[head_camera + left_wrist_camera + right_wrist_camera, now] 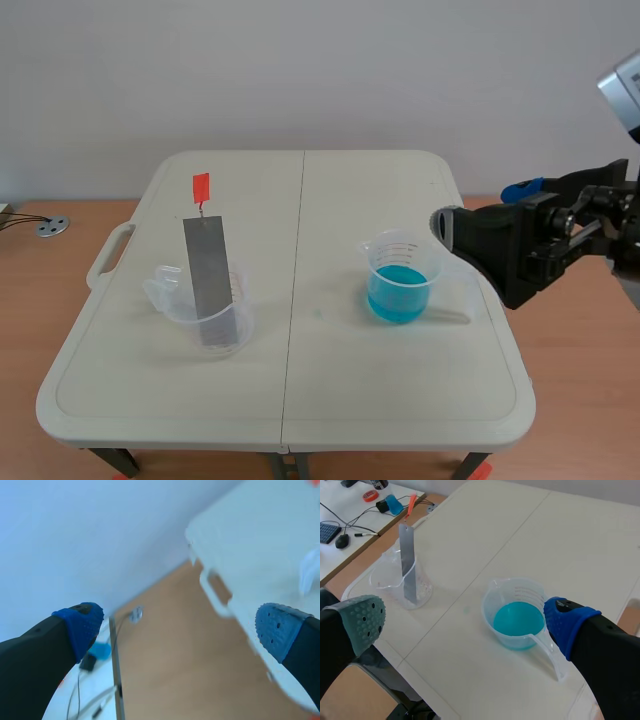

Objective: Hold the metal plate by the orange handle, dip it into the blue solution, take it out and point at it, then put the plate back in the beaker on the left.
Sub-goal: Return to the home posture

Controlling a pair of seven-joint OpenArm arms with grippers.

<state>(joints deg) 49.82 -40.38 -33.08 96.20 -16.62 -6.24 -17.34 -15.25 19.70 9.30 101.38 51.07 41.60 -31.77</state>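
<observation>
left gripper [180, 627]: off the table's left edge, over the floor; fingers wide apart, nothing between them
floor [60, 300]: orange-brown wood all round the table; round metal socket [53, 227] with cables, left of the table
table [350, 380]: off-white plastic, rounded corners, seam down the middle, carry handle [108, 256] on its left edge
left beaker [170, 295]: clear, on the table's left half
metal plate [208, 280]: grey strip leaning in the left beaker; orange handle [201, 187] on top, well above the rim
right beaker [400, 245]: clear, blue solution [398, 295] in the bottom, on the table's right half
right gripper [485, 208]: at the table's right edge, near the right beaker; fingers spread wide, empty
wall [320, 70]: plain pale grey, behind the table's far edge
</observation>
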